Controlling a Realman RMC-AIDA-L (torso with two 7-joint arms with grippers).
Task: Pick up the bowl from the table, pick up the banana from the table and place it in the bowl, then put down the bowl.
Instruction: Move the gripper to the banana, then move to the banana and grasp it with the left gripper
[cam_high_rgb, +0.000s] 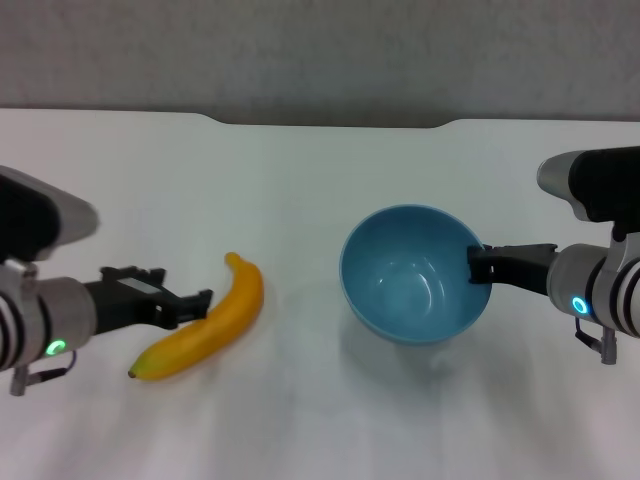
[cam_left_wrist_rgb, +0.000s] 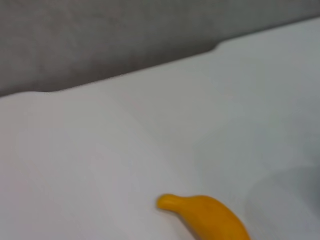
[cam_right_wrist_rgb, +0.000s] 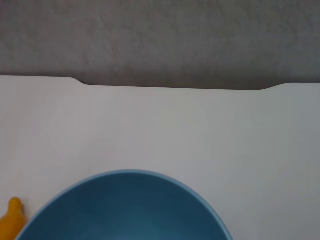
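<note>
The light-blue bowl (cam_high_rgb: 412, 272) is right of centre, held up above the white table (cam_high_rgb: 300, 170). My right gripper (cam_high_rgb: 478, 265) is shut on the bowl's right rim. The bowl also fills the lower part of the right wrist view (cam_right_wrist_rgb: 125, 210). The yellow-orange banana (cam_high_rgb: 205, 320) lies on the table to the left of the bowl, stem end toward the far side. My left gripper (cam_high_rgb: 185, 286) is open at the banana's left side, one fingertip (cam_high_rgb: 204, 298) above its middle. The banana shows in the left wrist view (cam_left_wrist_rgb: 210, 220) and its tip in the right wrist view (cam_right_wrist_rgb: 11, 220).
The table's far edge has a shallow notch (cam_high_rgb: 330, 122) with a grey wall behind it. Bare white tabletop lies between the banana and the bowl and in front of both.
</note>
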